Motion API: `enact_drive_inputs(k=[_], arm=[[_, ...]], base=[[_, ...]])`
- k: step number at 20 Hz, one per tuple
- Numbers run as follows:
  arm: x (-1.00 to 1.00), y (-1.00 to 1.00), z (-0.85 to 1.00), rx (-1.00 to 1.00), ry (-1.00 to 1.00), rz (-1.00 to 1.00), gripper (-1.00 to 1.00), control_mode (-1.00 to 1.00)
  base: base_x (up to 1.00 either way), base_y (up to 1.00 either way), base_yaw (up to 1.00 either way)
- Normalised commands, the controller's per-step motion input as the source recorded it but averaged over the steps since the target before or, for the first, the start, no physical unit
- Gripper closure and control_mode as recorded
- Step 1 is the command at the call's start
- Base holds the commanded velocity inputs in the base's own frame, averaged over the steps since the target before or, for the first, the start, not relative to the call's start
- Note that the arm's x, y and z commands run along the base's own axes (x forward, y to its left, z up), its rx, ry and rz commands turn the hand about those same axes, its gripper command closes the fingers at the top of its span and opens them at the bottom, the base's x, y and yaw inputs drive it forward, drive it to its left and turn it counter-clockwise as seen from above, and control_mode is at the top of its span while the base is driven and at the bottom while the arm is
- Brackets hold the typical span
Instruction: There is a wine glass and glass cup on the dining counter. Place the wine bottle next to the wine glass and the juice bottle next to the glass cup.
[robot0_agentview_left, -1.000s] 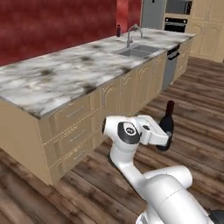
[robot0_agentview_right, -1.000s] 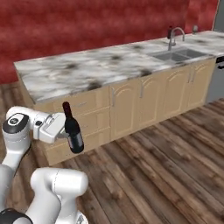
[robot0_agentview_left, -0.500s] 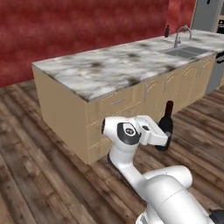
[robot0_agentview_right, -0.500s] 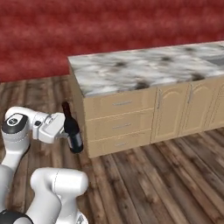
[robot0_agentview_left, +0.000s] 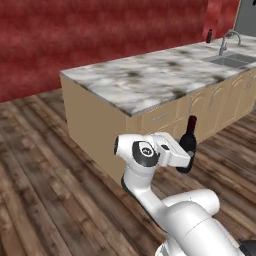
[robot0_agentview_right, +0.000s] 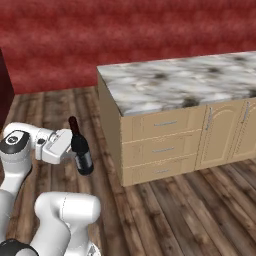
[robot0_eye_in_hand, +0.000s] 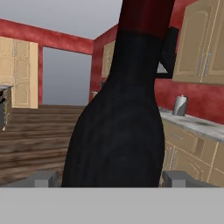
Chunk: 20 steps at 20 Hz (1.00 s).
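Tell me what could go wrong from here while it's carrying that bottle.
1. The wine bottle is held out in the air over the wooden floor; if the grip slips, it would likely fall and break.
2. It hangs close to the counter with cabinet drawers; a turn toward them might knock it.
3. The bottle fills much of the hand view, so what lies ahead is hard to judge.

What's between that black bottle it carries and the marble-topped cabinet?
Just bare wooden floor between the wine bottle and the counter, seen from the right base view.
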Motion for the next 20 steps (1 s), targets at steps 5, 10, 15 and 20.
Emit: enact_drive_inputs(k=[5, 10, 15, 20], arm=[[0.00, 0.00, 0.00, 0.00, 0.00, 0.00, 1.00, 1.00], [0.00, 0.00, 0.00, 0.00, 0.00, 0.00, 1.00, 1.00], [0.00, 0.00, 0.00, 0.00, 0.00, 0.00, 1.00, 1.00], [0.00, 0.00, 0.00, 0.00, 0.00, 0.00, 1.00, 1.00]], base=[[0.57, 0.70, 0.00], [0.55, 0.72, 0.00], [0.43, 0.66, 0.08], [0.43, 0.66, 0.09]])
